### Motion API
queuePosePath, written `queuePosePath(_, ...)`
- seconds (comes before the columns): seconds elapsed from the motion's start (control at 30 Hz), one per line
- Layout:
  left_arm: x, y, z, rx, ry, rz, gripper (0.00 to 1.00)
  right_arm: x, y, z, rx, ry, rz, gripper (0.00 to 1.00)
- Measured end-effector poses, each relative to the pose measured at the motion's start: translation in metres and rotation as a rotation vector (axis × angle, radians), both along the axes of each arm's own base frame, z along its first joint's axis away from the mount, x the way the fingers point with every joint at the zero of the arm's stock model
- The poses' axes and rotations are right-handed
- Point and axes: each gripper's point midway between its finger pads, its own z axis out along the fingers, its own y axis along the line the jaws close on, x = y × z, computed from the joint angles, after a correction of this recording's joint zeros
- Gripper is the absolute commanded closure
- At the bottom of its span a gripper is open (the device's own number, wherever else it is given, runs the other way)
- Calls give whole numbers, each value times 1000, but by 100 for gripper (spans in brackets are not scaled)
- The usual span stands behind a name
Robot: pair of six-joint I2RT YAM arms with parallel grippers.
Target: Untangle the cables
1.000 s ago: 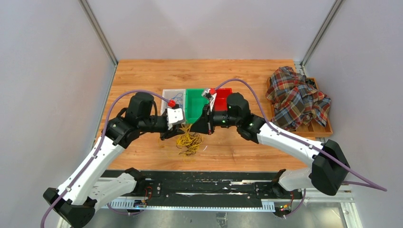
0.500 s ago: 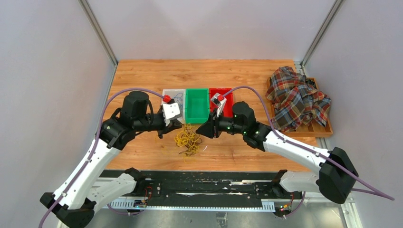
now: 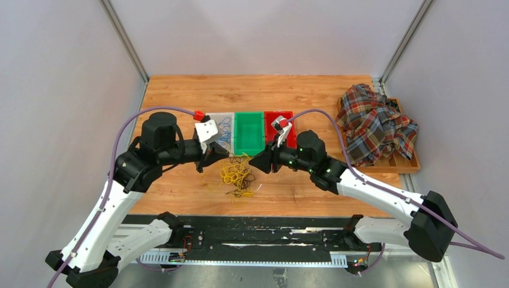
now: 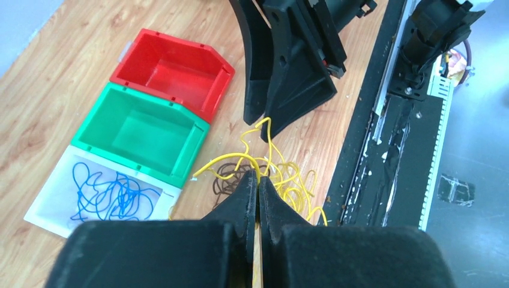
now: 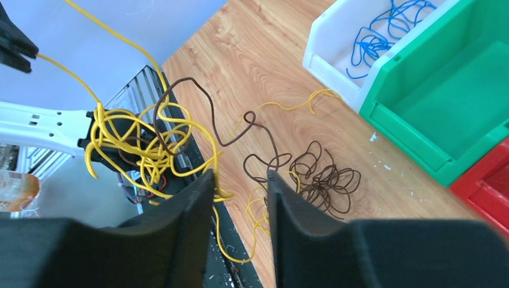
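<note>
L gripper (image 4: 258, 180) jaws are clamped on 1 yellow cable (image 4: 219, 162) rising from the yellow tangle (image 3: 238, 178), which hangs in the air above mid-table just near of the green bin (image 3: 249, 133). R gripper (image 5: 239, 180) jaws stand apart, holding nothing, above the brown cable (image 5: 324, 177). Risk: w/ no 2nd hold on the tangle, more pull likely drags the whole clump or tightens knots, and the thin strand may slip out.
</note>
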Motion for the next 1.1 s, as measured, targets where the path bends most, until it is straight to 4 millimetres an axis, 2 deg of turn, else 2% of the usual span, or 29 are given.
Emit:
queuePosePath(0.07, 0, 0, 6, -9, -12, 2, 100, -2, -2, 5, 3, -22, -6, 42)
queuePosePath(0.13, 1, 1, 11, -13, -23, 8, 100, -4, -5, 15, 13, -53, -15, 37)
queuePosePath(0.17, 2, 1, 12, -12, -28, 14, 100, -4, -8, 22, 16, -86, -34, 36)
queuePosePath(0.3, 8, 4, 12, 1, -35, 49, 100, -23, -13, 58, 76, -198, -38, 34)
queuePosePath(0.47, 14, 4, 7, 12, -9, 72, 100, -44, 3, 82, 103, -273, 22, 34)
queuePosePath(0.6, 16, 2, 7, 9, 13, 79, 100, -47, 26, 80, 75, -291, 63, 41)
queuePosePath(0.73, 16, 0, 15, -11, 17, 83, 99, -40, 48, 63, 24, -282, 84, 64)
queuePosePath(0.8, 14, 0, 19, -21, 17, 81, 100, -37, 54, 59, 10, -284, 85, 68)
queuePosePath(0.93, 11, -2, 25, -38, 19, 70, 99, -30, 63, 54, -5, -281, 74, 64)
queuePosePath(1.1, 5, -4, 34, -64, 30, 46, 100, -24, 67, 47, -21, -282, 57, 49)
